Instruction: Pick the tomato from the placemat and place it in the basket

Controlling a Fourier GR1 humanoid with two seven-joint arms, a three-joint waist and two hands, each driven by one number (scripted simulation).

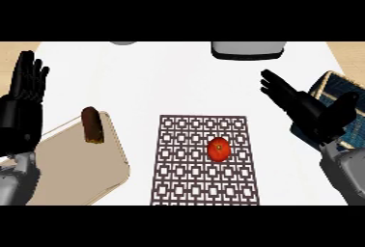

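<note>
The tomato (219, 149) sits on the patterned placemat (178, 193), right of the mat's centre and nearer its right edge than its left, with nothing touching it. It is round, so it shows no long axis to line up with; any approach direction would meet much the same shape.

The right hand (308, 108) hovers over the counter (178, 77) up and to the right of the mat's far right corner, fingers straight and spread, thumb apart, holding nothing. From this hand the tomato lies toward the left and the near counter edge. The basket (341, 89) shows just behind that hand at the counter's right edge, partly hidden by it.

The left hand (25, 96) rests open by the left edge, fingers up, well apart from the mat, beside a cutting board (78, 173) that carries a dark brown oblong item (92, 125) near its far corner.

The right hand is plainly the nearer one and sits between tomato and basket, so it is likely the one to make the pick.
</note>
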